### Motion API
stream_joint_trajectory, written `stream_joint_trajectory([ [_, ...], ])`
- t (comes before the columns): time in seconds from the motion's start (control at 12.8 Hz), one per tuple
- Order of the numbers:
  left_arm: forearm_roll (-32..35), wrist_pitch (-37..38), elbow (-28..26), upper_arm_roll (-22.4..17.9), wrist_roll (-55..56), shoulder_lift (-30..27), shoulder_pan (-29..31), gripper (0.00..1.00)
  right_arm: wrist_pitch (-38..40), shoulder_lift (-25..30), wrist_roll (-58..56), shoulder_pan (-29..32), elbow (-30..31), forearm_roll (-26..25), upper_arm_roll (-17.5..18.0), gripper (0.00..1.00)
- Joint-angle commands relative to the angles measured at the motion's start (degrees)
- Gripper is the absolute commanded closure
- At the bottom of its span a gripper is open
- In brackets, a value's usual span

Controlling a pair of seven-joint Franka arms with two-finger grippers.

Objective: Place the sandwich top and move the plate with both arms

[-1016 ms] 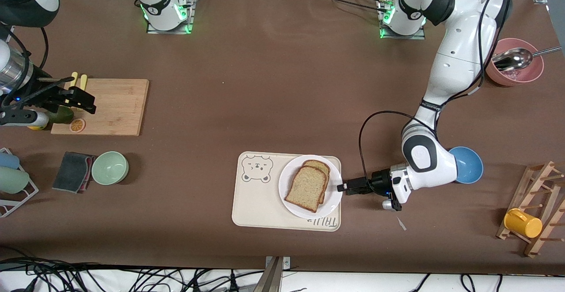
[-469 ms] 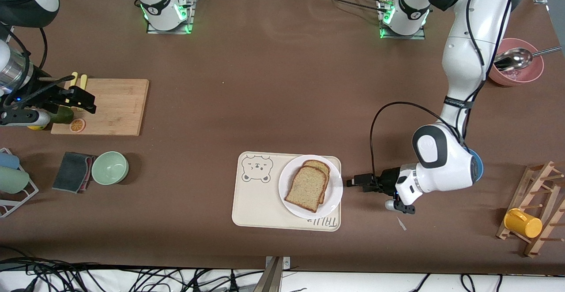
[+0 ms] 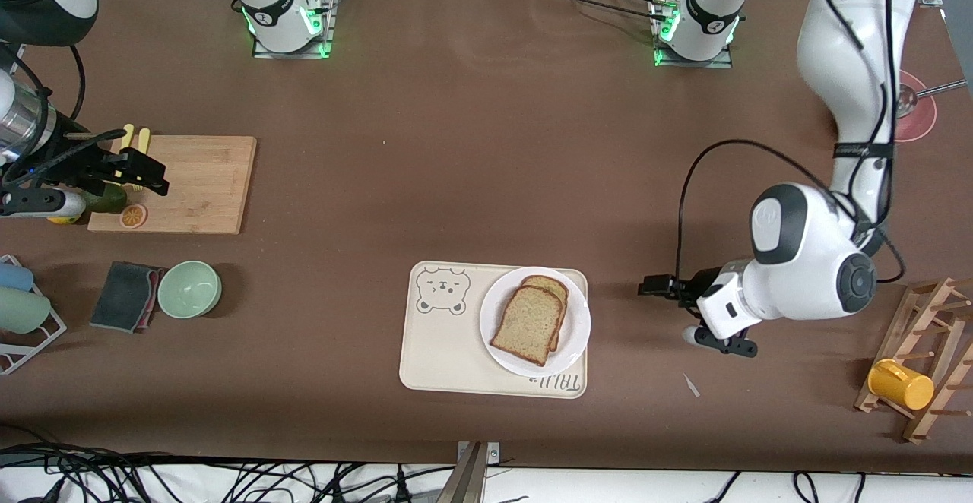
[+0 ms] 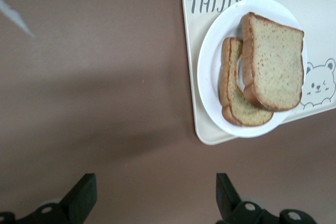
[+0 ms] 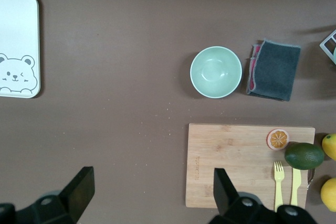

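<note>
1. Sandwich top (image 3: 528, 324): lying flat on a second slice (image 3: 549, 285), slightly askew. Both on the plate (image 3: 581, 330), lower middle of the front view. Whatever lies between the slices mostly hidden.
2. Just changed: left gripper (image 3: 650, 286) pulled back from the plate's rim and lifted, now well apart from it, over bare worktop toward the left arm's end. Jaws wide, holding nothing.
3. Plate and bread unmoved through that retreat; plate still on the bear-print tray (image 3: 433, 351), at the tray's end nearer the left arm.
4. Meaning for the task, as a judgement: bread placement looks done; plate carry with both arms not yet under way, neither gripper being at the rim.
5. Right gripper (image 3: 152, 176): waiting over the edge of the cutting board (image 3: 194, 184), upper part of the frame toward the right arm's end. Jaws wide and empty.
6. Containers:
   - tray: carrying only the plate;
   - green bowl (image 3: 189, 288): empty, beside a folded grey cloth (image 3: 125, 295);
   - pink bowl (image 3: 918, 117): mostly hidden by the left arm, contents not to be told;
   - wooden rack (image 3: 931, 351): holding a yellow cup (image 3: 901, 384).
</note>
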State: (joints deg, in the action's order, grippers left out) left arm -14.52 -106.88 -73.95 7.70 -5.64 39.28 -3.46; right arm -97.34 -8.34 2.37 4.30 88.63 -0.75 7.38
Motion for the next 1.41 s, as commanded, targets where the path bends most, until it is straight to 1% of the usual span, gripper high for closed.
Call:
stream_joint_trajectory([
  [0.0,8.95,7.36,-2.08,-0.05,3.7,-7.62,-0.67,0.0,1.19,-0.36,0.09,0.0,-1.36,0.93,0.0,0.0],
  [0.16,12.31,12.38,-1.82,-0.4,6.67,-12.01,-0.58,0.0,1.1,-0.36,0.36,0.0,-1.36,1.02,-0.08,0.0],
  [0.23,13.54,13.36,-1.81,-0.84,6.86,-14.3,-0.49,0.0,1.19,-0.36,0.35,0.0,-1.36,1.02,-0.08,0.0],
  [0.31,16.69,14.06,-1.47,-0.84,6.87,-16.15,-0.4,0.0,1.1,-0.36,0.27,0.0,-1.36,1.02,-0.08,0.0],
  [0.39,16.98,14.33,-2.33,-1.02,6.95,-18.77,0.38,0.0,1.1,-0.36,0.18,0.0,-1.36,1.1,-0.08,0.0],
  [0.47,16.9,14.42,-3.56,-2.76,6.95,-21.24,0.82,0.0,1.19,-0.36,0.44,0.0,-1.36,1.45,0.0,0.0],
  [0.55,16.81,14.34,-6.79,-4.69,7.04,-25.09,0.65,0.0,1.19,-0.28,0.53,0.0,-1.36,1.37,0.01,0.0],
  [0.63,16.37,14.16,-9.52,-5.23,6.96,-28.0,0.82,0.0,1.19,-0.27,0.53,0.0,-1.36,1.46,0.01,0.0],
  [0.7,16.28,14.16,-11.99,-5.41,7.04,-31.07,1.0,0.0,1.19,-0.27,0.53,0.0,-1.36,1.37,0.01,0.0],
  [0.86,16.19,13.99,-18.83,-5.41,8.35,-37.67,1.09,0.0,1.19,-0.27,-0.26,0.0,-1.36,1.37,0.01,0.0],
  [1.02,14.01,13.9,-22.45,-5.33,9.33,-40.5,2.58,0.0,1.1,-0.27,0.09,-0.09,-1.36,1.28,0.09,0.0],
  [1.09,13.39,13.9,-22.73,-5.33,9.33,-41.03,3.63,0.0,1.1,-0.27,0.09,-0.09,-1.36,1.28,0.09,0.0],
  [1.33,13.47,13.9,-23.26,-5.41,9.33,-41.83,3.29,0.0,0.93,-0.27,-0.09,-0.09,-1.36,1.28,0.09,0.0],
])
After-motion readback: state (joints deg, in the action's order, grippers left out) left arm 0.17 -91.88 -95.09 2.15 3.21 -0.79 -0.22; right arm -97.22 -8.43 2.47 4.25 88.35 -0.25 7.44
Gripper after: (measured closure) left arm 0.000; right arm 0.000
